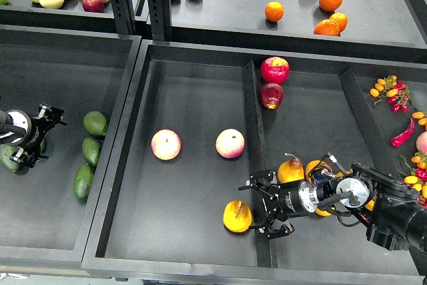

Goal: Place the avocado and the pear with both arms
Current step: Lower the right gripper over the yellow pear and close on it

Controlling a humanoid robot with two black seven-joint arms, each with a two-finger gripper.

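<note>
From the head view, the right end effector (267, 206) reaches leftward across the black divider rail (255, 165), its fingers spread and released; the plump golden yellow-orange pear with a short brown stem (237, 217) lies just beside its fingertips, to their left, on the dark tray floor (187, 218). Another yellow pear (291, 169) sits just behind the wrist. The left end effector (40, 135) looks spread, with nothing visibly between its fingers; the dark green, egg-shaped avocado (95, 123) lies near it, to its right, apart from it
</note>
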